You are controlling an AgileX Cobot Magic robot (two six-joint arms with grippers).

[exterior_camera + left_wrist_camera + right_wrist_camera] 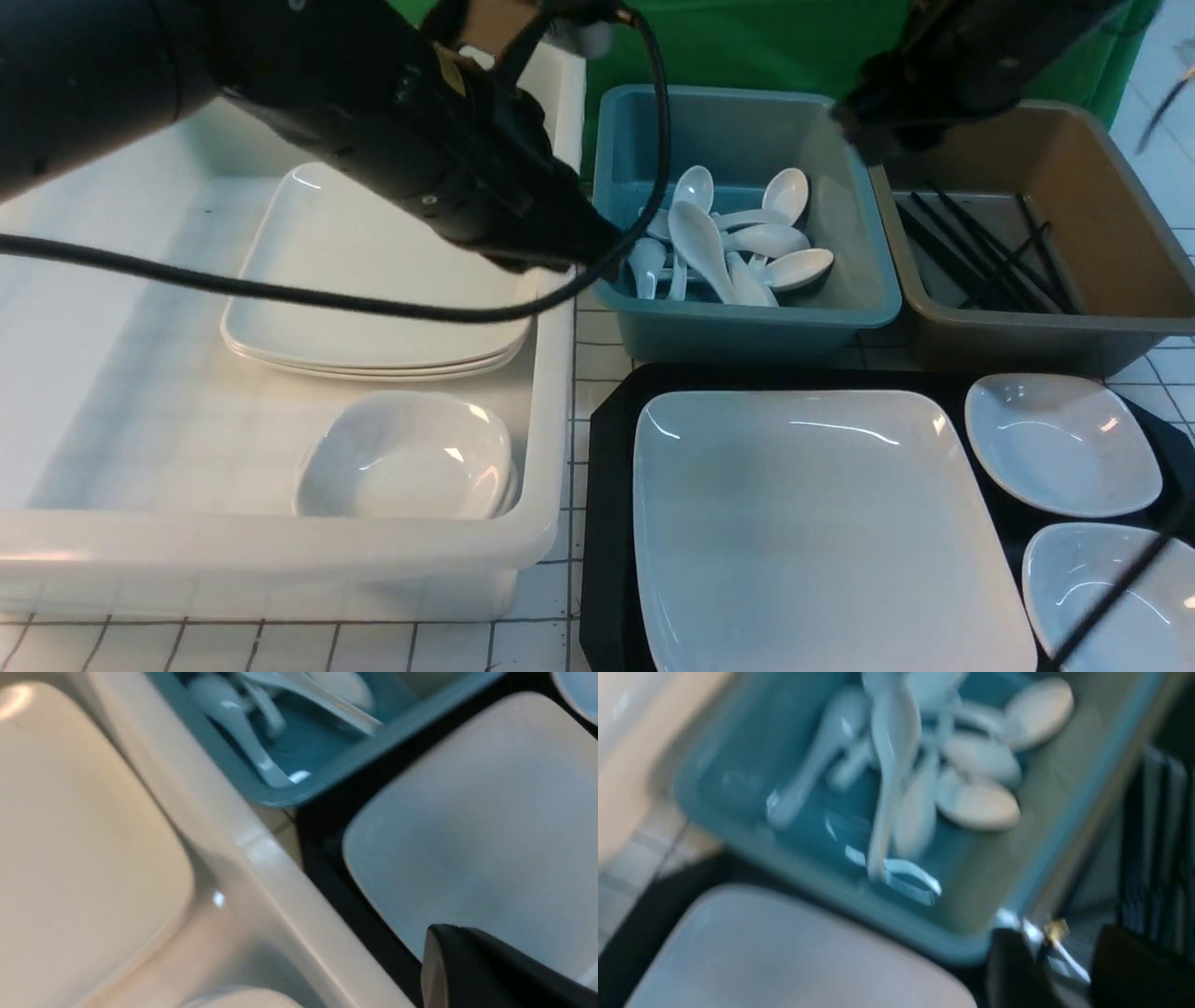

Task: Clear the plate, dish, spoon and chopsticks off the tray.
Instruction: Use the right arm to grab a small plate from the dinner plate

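Resting on the tray: large white square plate (822,532), flat on the black tray (607,523) and covering its left and middle part.
Far dish: small rounded-square white dish (1062,444) on the right part of the tray, just beside the plate's far right corner.
Near dish: a second small white dish (1106,597), also on the tray, nearer the camera than the far dish and cut off by the picture's edge.
Spoons: white soup spoons (724,247) heaped in the blue bin (747,322), which stands just behind the tray; one long spoon lies across the top of the heap.
Chopsticks: black sticks (980,252) lying in the brown bin (1102,327), just right of the blue bin.
White tub: (551,373) left of the tray, holding a stack of square plates (373,280) and nested bowls (406,457).
Left gripper: (560,247) above the tub's right rim, next to the blue bin's left wall. Only one dark finger (486,970) shows in the left wrist view, so parted or clenched cannot be told.
Right gripper: (1064,956) raised over the shared edge of the blue and brown bins. Its two dark fingers are parted with nothing between them; the view is blurred.
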